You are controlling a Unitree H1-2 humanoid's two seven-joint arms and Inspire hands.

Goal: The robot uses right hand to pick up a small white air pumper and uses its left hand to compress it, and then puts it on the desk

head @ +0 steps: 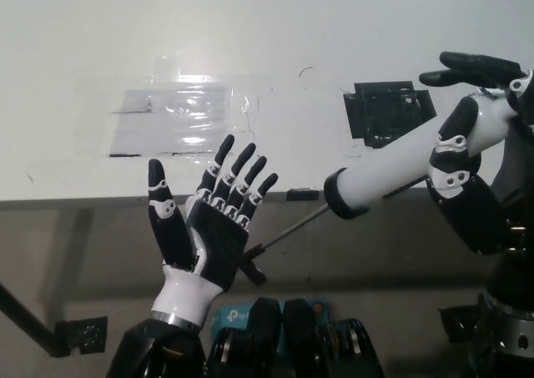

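Note:
The white air pumper [400, 163] hangs tilted above the desk's front edge, its black-capped end pointing down-left. My black right hand [464, 178] is shut on its upper right end, with some fingers [476, 68] stretched out above. A thin rod [292, 230] runs from the cap down to a small black handle [253, 269]. My left hand [209, 219] is open, palm up and fingers spread, just left of that handle. Whether the palm touches the handle I cannot tell.
The white desk [267, 36] fills the upper picture, its front edge [83, 200] running across the middle. A shiny patch of clear tape [179, 115] and a black taped square [389, 111] lie on it. Below the edge sit a blue box [227, 316] and a black bracket [82, 333].

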